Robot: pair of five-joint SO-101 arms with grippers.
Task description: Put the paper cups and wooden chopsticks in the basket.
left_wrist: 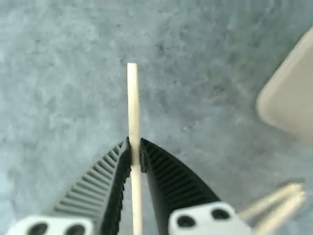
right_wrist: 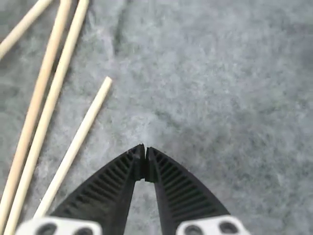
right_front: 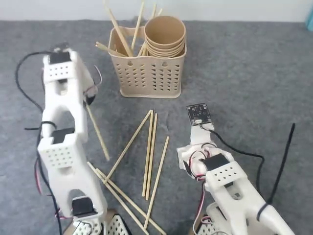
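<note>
A beige perforated basket (right_front: pixel 146 73) stands at the back of the grey mat, holding a stack of paper cups (right_front: pixel 165 34) and several upright chopsticks (right_front: pixel 120 32). My left gripper (left_wrist: pixel 134 144) is shut on a wooden chopstick (left_wrist: pixel 132 98) just above the mat; in the high view that chopstick (right_front: pixel 98 132) slants out from under the left arm (right_front: pixel 61 112). The basket's corner (left_wrist: pixel 288 98) lies close beside it. My right gripper (right_wrist: pixel 145 149) is shut on nothing, low over the mat, next to the end of a loose chopstick (right_wrist: pixel 78 139).
Several loose chopsticks (right_front: pixel 149 152) lie fanned across the middle of the mat between the arms, two more (right_front: pixel 122 193) crossing near the front. The right arm (right_front: pixel 222 174) sits at the front right with a black cable (right_front: pixel 281 166) beside it.
</note>
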